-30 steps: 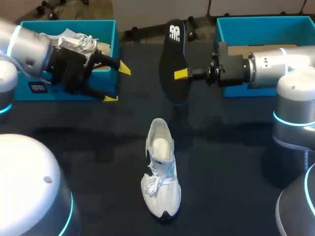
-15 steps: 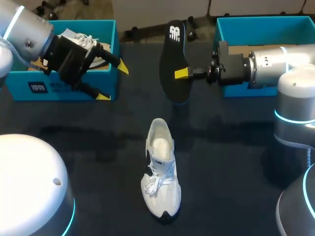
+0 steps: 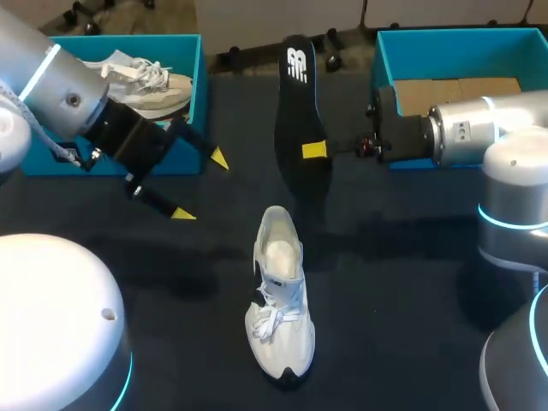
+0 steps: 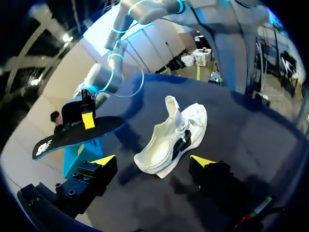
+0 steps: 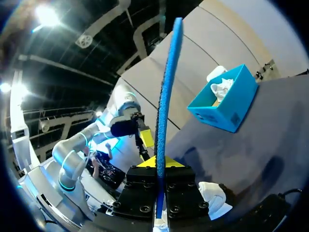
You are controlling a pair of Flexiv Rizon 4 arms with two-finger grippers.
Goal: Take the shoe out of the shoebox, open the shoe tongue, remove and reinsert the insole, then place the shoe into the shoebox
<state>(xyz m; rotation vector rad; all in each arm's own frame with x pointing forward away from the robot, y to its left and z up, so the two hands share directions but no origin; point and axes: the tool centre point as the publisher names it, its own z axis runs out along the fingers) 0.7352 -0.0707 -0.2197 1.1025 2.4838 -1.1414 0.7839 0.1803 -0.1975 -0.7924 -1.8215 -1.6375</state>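
White sneaker (image 3: pixel 278 295) lies on the dark counter (image 3: pixel 402 282), near and about the middle, toe toward the near edge and its mouth gaping toward the far side. Left of it and a little farther off hangs the left gripper (image 3: pixel 200 187), its fingers spread wide with nothing between them. Farther on, at the middle, the right gripper (image 3: pixel 314 151) has its fingers clamped on the black insole (image 3: pixel 297 111), held clear above the counter. At the far left is a blue shoebox (image 3: pixel 195 94) with a second sneaker (image 3: pixel 150 86) in it. The far-right shoebox (image 3: pixel 445 38) shows only cardboard (likely the one meant for this shoe).

The insole is out, so reinsertion looks to be the step in hand. Next, the left fingers should steady the sneaker while the right arm lowers the insole into its mouth.
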